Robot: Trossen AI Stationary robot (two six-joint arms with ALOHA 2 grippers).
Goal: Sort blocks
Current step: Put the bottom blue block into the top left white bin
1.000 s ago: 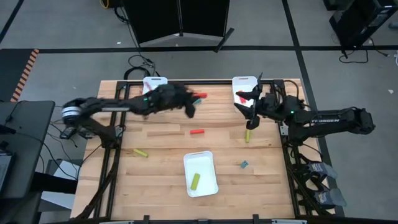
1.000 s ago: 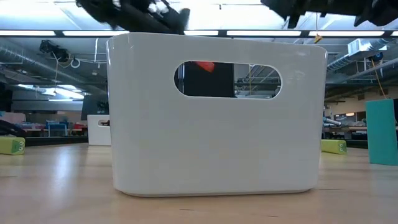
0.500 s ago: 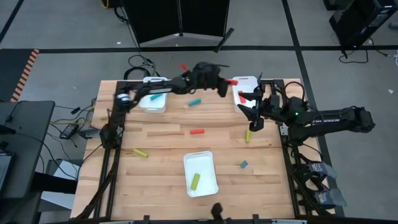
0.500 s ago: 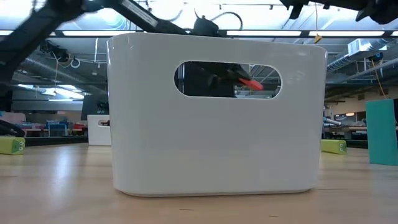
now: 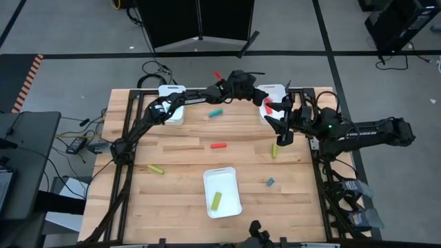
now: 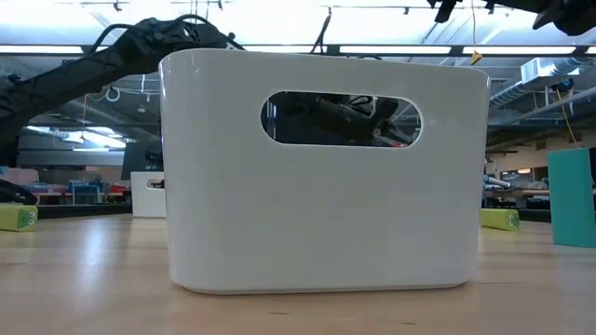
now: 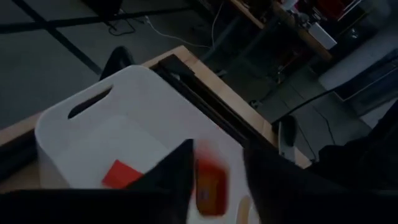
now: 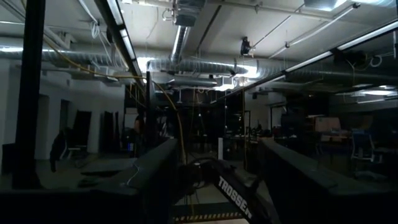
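My left gripper point(image 5: 263, 98) point(image 7: 217, 152) reaches across the far edge and hangs over the far right white tray point(image 5: 275, 89) point(image 7: 93, 134), opening to let go of a red block point(image 7: 210, 183). Another red block point(image 7: 118, 174) lies flat in that tray. My right gripper point(image 5: 275, 118) point(image 8: 217, 180) hovers open and empty just near of that tray. Loose on the table lie a teal block point(image 5: 216, 111), a red one point(image 5: 218, 146), two yellow-green ones point(image 5: 274, 150) point(image 5: 156, 169) and a small teal one point(image 5: 270, 182). A yellow-green block point(image 5: 216, 200) lies in the near tray point(image 5: 231, 207). My left gripper has the red block's upper part point(image 7: 210, 171) between its two fingers, tilted nearly level. The block is dropping into the far right tray. It shows blurred, so its exact place cannot be told.
A third white tray point(image 5: 172, 114) sits at the far left, partly under my left arm. The near tray's wall point(image 6: 326, 205) fills the low view, with yellow-green blocks point(image 6: 17, 218) point(image 6: 500, 220) and a teal block point(image 6: 571, 197) beside it. Bare wood lies mid-table.
My left arm has swung fast along the far edge toward the table's right, from near the far left tray to above the far right tray, carrying the red block with it. My right arm has stayed almost still.
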